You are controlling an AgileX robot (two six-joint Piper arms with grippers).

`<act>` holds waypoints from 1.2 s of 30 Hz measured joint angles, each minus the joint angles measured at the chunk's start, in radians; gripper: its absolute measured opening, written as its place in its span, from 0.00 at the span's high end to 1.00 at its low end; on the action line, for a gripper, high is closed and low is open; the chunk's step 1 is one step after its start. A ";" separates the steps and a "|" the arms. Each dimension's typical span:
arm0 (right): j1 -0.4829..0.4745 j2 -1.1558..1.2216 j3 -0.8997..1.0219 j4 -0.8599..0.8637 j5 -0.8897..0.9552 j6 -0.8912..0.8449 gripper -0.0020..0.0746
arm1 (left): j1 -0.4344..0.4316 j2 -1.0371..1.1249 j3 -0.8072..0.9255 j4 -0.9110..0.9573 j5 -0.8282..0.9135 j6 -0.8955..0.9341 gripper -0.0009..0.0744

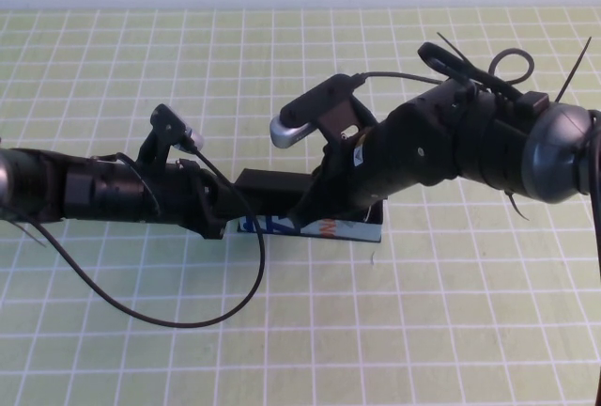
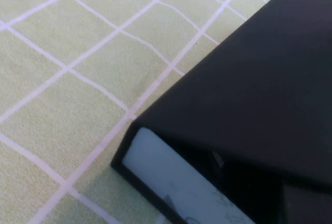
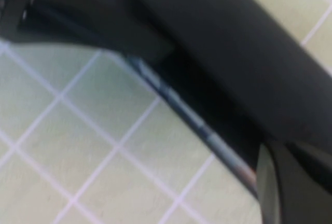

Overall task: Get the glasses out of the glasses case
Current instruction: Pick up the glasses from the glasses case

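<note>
Green-yellow gridded cloth [image 1: 113,350] covers your table. Glasses case [image 1: 324,228] lies mid-table between both arms, mostly hidden. Left gripper [image 1: 218,220] meets its left end, fingers unreadable. Right gripper [image 1: 315,207] is closed at the case; glasses unseen.

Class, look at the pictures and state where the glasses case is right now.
In the high view the glasses case lies mid-table on the green grid cloth, between the left gripper and the shut right gripper.

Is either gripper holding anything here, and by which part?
Cannot be told. Both the left gripper and the right gripper are at the glasses case; the right is shut, but the arms hide any contact. The glasses are not visible.
</note>
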 joint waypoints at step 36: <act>-0.048 0.077 -0.069 0.193 0.103 -0.036 0.99 | 0.000 0.000 0.000 0.008 0.002 -0.016 0.99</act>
